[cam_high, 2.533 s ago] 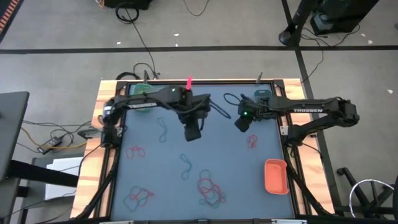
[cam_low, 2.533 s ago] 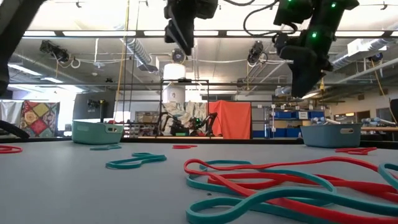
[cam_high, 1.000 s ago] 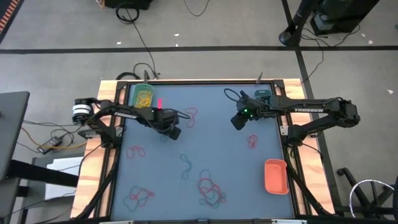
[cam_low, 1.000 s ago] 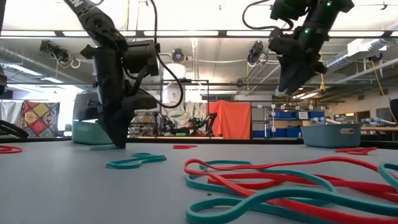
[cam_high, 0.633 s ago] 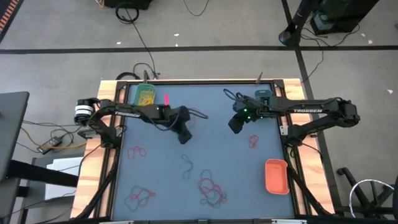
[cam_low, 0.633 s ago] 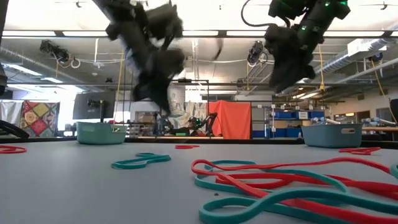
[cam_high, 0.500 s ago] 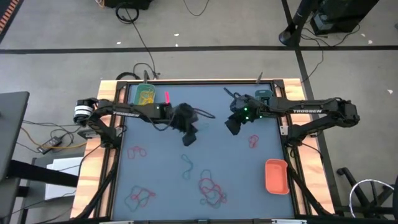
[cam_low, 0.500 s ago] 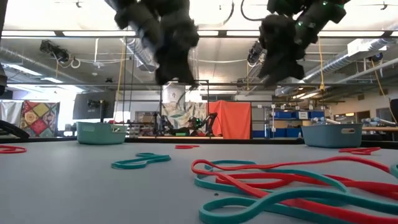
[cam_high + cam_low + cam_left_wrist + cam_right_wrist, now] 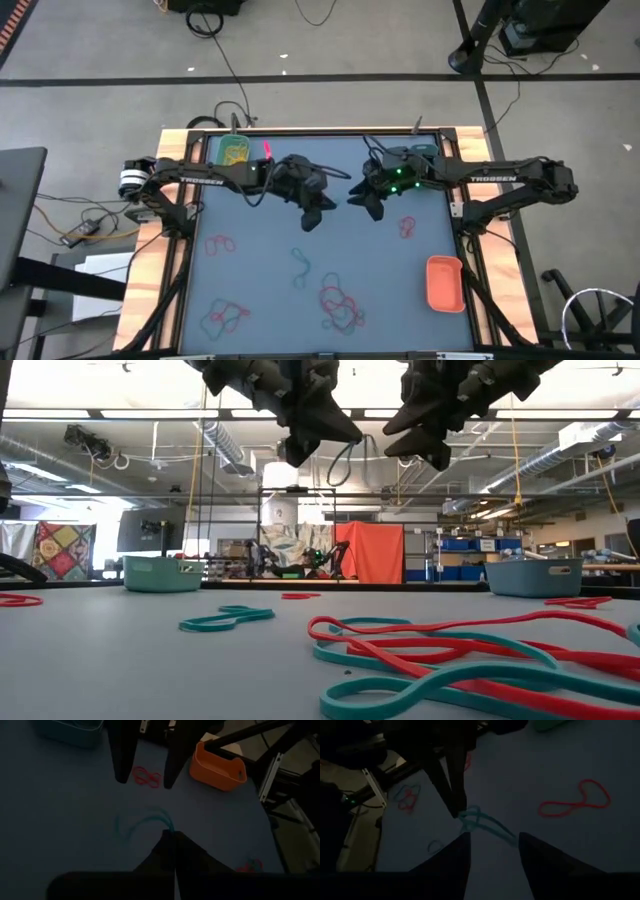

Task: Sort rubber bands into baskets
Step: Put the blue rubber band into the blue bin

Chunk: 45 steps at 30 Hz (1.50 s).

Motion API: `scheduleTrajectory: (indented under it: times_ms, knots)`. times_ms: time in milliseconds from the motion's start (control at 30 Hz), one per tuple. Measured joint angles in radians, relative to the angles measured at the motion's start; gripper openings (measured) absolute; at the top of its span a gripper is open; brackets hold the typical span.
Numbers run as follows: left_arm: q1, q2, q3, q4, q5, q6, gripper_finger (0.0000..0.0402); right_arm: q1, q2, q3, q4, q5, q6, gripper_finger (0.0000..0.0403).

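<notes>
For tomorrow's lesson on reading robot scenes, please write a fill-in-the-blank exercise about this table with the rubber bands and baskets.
1. The left end effector is shut on a rubber band coloured ____.
2. The right end effector has its fingers ____.
3. The basket nearest the table's front right corner is ____.
4. The green basket holds bands coloured ____.

Missing words: teal; open; orange; yellow

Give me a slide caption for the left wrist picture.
Left claw shut on a teal rubber band, open right claw facing it, orange basket beyond.
</notes>
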Motion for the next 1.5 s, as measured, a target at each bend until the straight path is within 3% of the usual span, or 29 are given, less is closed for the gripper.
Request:
scheduleTrajectory:
  times_ms: [167, 300, 400, 533, 1033, 1500]
  knots:
    - [-0.002, 0.0, 0.0, 0.01, -0.049, -0.003, 0.0, -0.001, 0.021, 0.0, 0.03, -0.051, 0.111, 0.0177]
    - [-0.002, -0.001, 0.0, 0.063, -0.091, -0.003, 0.0, -0.012, 0.058, 0.0, 0.097, -0.138, 0.358, 0.0176]
    - [-0.002, -0.001, 0.001, 0.09, -0.108, -0.003, 0.0, -0.013, 0.079, 0.0, 0.129, -0.132, 0.521, 0.0176]
    - [-0.001, -0.002, 0.001, 0.098, -0.117, 0.002, 0.0, -0.013, 0.081, 0.0, 0.17, -0.059, 0.609, 0.0176]
    - [0.001, -0.004, 0.003, 0.074, -0.185, -0.047, 0.0, -0.017, 0.071, -0.002, 0.211, 0.044, 0.768, 0.0176]
    - [-0.001, -0.002, 0.0, 0.069, -0.221, -0.056, 0.0, -0.055, 0.03, 0.001, 0.203, 0.043, 0.748, 0.0176]
